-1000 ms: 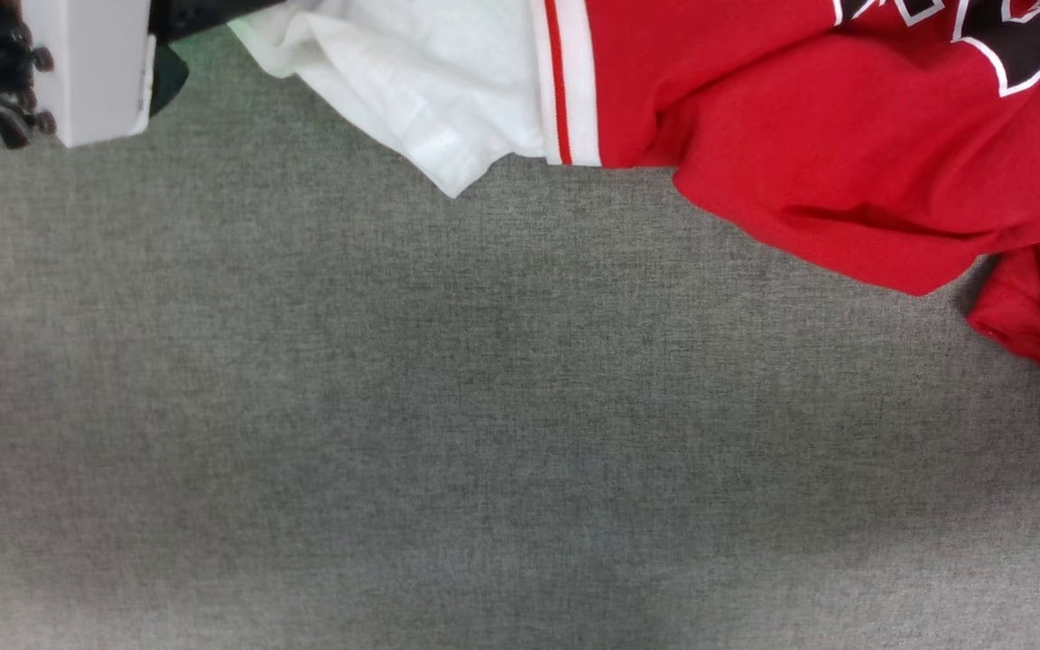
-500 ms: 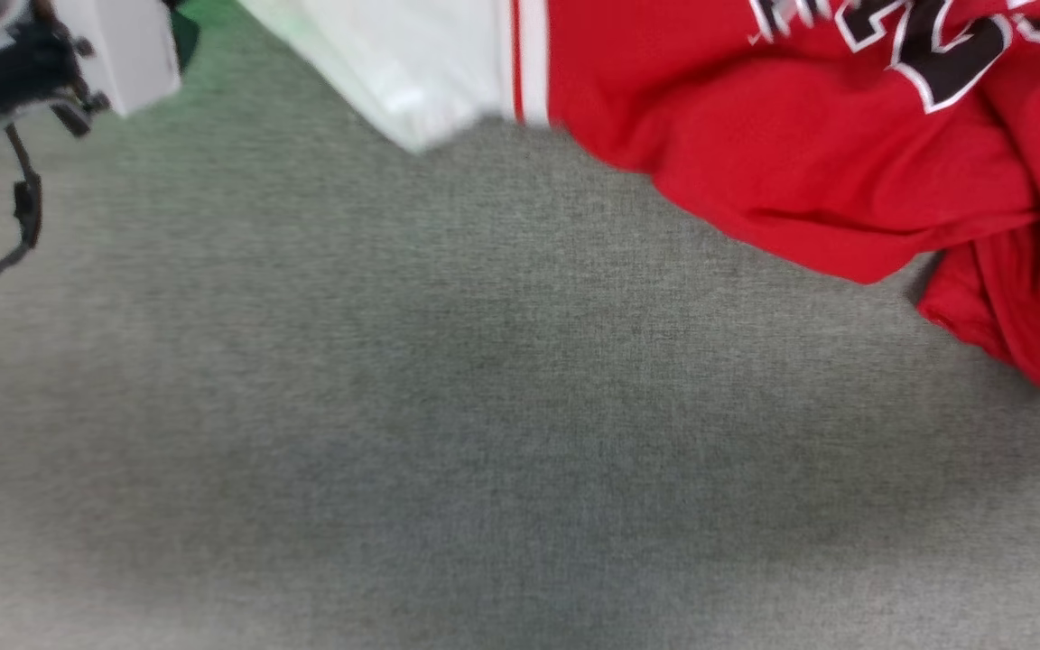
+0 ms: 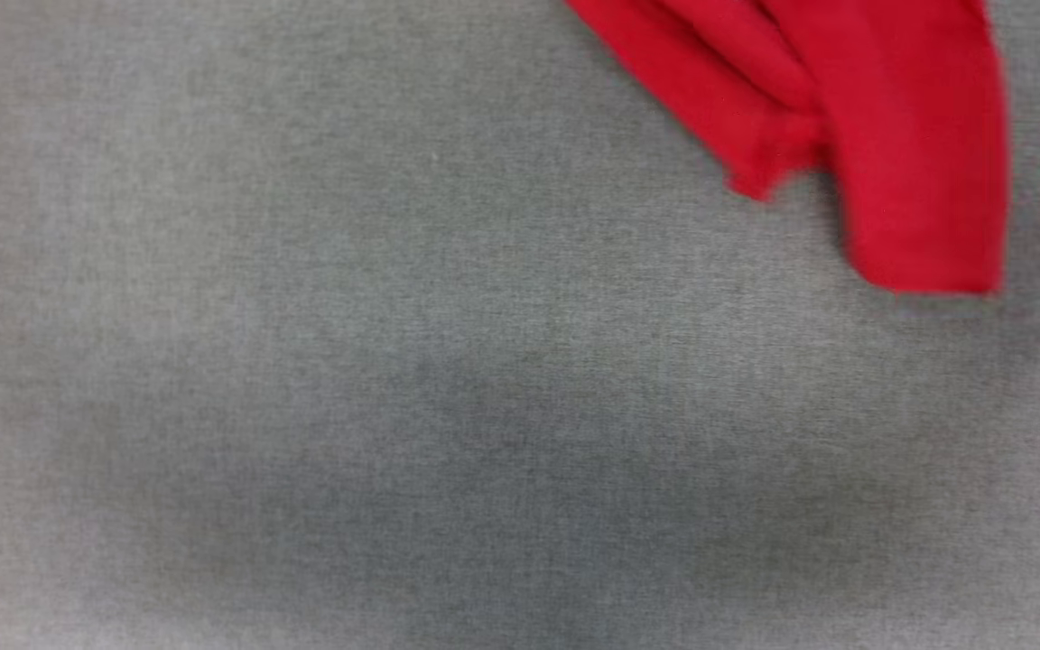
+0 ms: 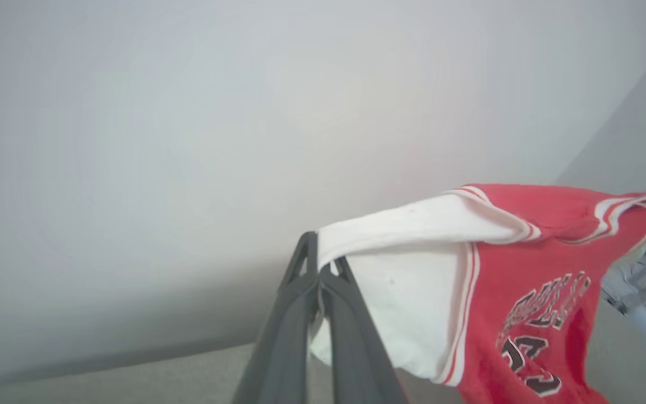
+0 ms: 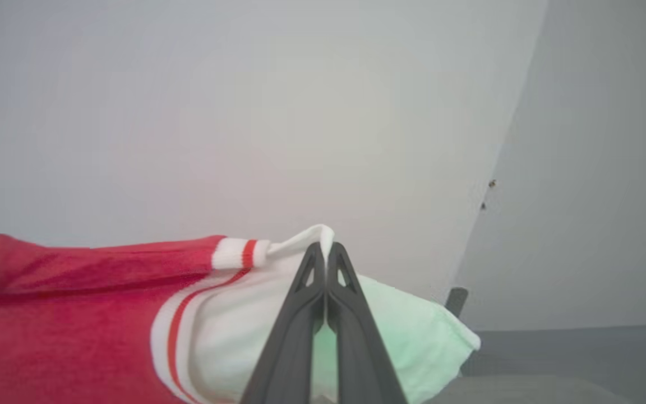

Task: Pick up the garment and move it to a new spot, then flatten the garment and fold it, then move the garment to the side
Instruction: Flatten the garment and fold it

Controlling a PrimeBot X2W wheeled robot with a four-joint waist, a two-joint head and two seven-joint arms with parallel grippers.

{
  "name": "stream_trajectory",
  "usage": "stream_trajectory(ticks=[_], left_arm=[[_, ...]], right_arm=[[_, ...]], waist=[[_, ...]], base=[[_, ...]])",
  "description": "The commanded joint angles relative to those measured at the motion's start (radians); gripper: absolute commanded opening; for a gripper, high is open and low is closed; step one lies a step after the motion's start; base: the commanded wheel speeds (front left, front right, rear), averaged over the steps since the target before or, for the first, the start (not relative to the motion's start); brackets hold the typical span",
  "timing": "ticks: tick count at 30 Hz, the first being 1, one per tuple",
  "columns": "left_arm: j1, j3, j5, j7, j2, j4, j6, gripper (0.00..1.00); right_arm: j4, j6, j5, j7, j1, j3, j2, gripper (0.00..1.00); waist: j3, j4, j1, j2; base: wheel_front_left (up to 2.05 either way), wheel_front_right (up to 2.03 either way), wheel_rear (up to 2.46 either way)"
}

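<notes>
Grey woven tabletop (image 3: pixel 303 406), plain, soft shadows across the middle. Pale blank wall (image 4: pixel 188 140) behind in both wrist views; the right wrist view shows a wall corner.

The garment (image 3: pixel 917 135): in the head view only red cloth shows, in the upper right corner, 2 drooping folds, motion-blurred. Cannot tell whether it touches the tabletop.

Left wrist view: left pincer (image 4: pixel 321 264) closed, its 2 dark fingers pressed together on the edge of a white sleeve (image 4: pixel 401 303). The garment spreads from the pinch toward that view's right, held in the air above the grey surface. Red body, white short sleeve, red-white striped trim (image 4: pixel 466 314) along the sleeve seam and the same stripes on the upper edge. Black chest lettering with white outline (image 4: pixel 547 314), a number below it, both creased and only partly readable. Grey-white machine parts at the right edge, unclear.

Right wrist view: right pincer (image 5: pixel 326 248) closed, clamped on a fold of white sleeve cloth at the fingertips. White cloth droops on both sides of the fingers, with a greenish tint on the right part. Red body fills the lower left, and a red-white stripe curves along the seam. A striped band (image 5: pixel 240 253) lies just left of the pinch.

Each pincer grips 1 white sleeve, and the garment hangs between them.
</notes>
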Motion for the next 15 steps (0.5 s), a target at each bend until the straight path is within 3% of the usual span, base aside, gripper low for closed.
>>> stream_trajectory(ticks=[1,7,15], left_arm=[[-0.024,0.017,-0.004,-0.024,0.002,0.041,0.005,0.0],[-0.189,0.099,0.011,-0.159,-0.058,0.188,0.005,0.0],[-0.293,0.184,0.016,-0.245,-0.092,0.192,0.005,0.0]], right_arm=[[0.004,-0.002,-0.029,-0.032,-0.027,-0.032,0.008,0.0],[0.031,-0.003,-0.187,-0.216,-0.193,-0.202,0.129,0.0],[0.125,-0.003,-0.346,-0.378,-0.356,-0.309,0.183,0.0]], waist=[[0.009,0.006,0.0,0.0],[0.041,-0.004,0.0,0.0],[0.04,-0.009,0.0,0.0]], base=[[0.0,0.0,0.0],[0.0,0.0,0.0],[0.0,0.0,0.0]])
